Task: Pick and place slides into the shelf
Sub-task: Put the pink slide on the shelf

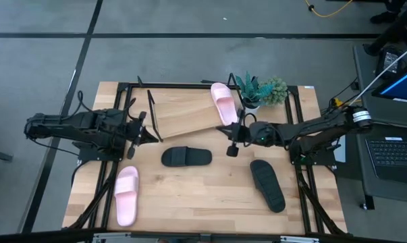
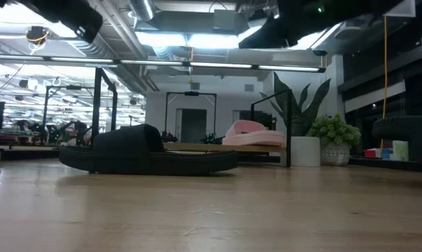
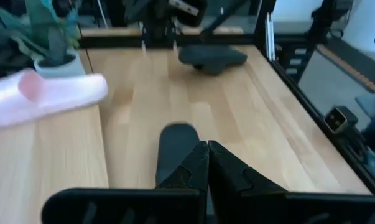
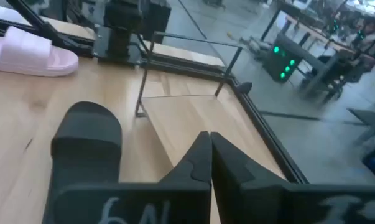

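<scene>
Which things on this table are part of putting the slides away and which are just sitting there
Job: pink slide on the shelf; pink slide on the table; black slide in the middle; black slide on the right; shelf.
Lying about: potted plants; laptop.

Overhead camera looks straight down; low camera sits at tabletop level; both share the black slide [image 1: 186,156], probably.
</scene>
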### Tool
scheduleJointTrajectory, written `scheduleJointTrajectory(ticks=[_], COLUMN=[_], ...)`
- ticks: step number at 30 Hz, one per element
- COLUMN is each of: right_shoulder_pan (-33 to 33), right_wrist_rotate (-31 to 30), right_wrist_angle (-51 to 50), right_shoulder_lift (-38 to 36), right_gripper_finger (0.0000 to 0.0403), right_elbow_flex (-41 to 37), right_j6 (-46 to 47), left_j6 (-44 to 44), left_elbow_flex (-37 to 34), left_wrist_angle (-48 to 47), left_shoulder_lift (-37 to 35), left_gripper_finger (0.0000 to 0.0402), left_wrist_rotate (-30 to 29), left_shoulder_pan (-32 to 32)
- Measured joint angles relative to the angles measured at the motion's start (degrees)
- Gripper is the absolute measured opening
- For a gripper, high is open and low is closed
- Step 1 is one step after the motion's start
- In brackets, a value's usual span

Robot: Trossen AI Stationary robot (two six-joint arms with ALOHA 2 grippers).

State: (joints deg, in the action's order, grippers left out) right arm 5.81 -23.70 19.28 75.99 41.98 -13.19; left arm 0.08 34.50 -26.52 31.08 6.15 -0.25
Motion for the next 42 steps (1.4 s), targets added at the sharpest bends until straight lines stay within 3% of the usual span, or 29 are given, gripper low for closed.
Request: scheduleJointTrajectory(ticks=[6,10,14,24,32,42], right_shoulder_pan=[-2.2,-4.7,-6.3,-6.8,-6.6,-5.7], right_wrist_rotate=[7.9,10.6,11.8,11.8,11.8,11.8], right_wrist_angle=[13.0,21.6,22.1,21.4,17.9,20.4], right_shoulder_lift=[0.1,0.0,0.1,0.1,0.5,0.6], right_gripper_finger=[0.0002,0.0002,0.0002,0.0003,0.0003,0.0003], right_elbow_flex=[-8.1,-11.1,-11.5,-11.5,-11.5,-11.5], right_j6=[-2.6,-2.3,0.3,1.0,5.6,5.3], left_j6=[-2.3,-3.8,-7.7,-21.1,-37.7,-56.2], left_elbow_flex=[6.3,9.7,11.7,16.3,25.7,37.2], left_wrist_angle=[-8.3,-12.2,-14.9,-18.2,-29.7,-39.2], left_shoulder_lift=[3.6,7.0,11.0,22.5,33.2,47.3], left_gripper_finger=[0.0,0.0,0.0,0.0,0.0,0.0], left_wrist_rotate=[2.4,-2.0,-7.2,-12.5,-18.1,-20.7], left_shoulder_pan=[-3.0,-6.7,-10.1,-19.7,-30.3,-43.1])
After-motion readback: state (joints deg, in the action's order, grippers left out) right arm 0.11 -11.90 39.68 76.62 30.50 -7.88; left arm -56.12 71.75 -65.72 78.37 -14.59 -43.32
